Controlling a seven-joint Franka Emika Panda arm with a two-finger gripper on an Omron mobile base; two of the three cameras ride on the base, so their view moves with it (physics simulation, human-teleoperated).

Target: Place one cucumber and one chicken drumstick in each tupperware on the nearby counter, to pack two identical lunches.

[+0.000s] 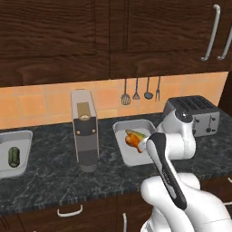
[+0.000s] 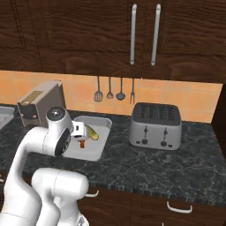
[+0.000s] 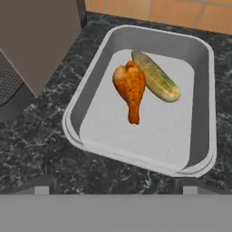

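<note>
Home kitchen, dark wood cabinets (image 1: 54, 31), marble counter (image 2: 176, 163), toaster (image 2: 155, 126), hanging utensils (image 1: 141, 90), coffee machine (image 1: 84, 131)

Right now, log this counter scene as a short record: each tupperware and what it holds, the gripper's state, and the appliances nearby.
near tupperware: holds one chicken drumstick and one cucumber, lying side by side and touching
far tupperware: at the left end of the counter, holds one cucumber; no drumstick visible in it
gripper: open, above the near tupperware, holding nothing
coffee machine: between the two tupperwares
toaster: right of the near tupperware
</note>
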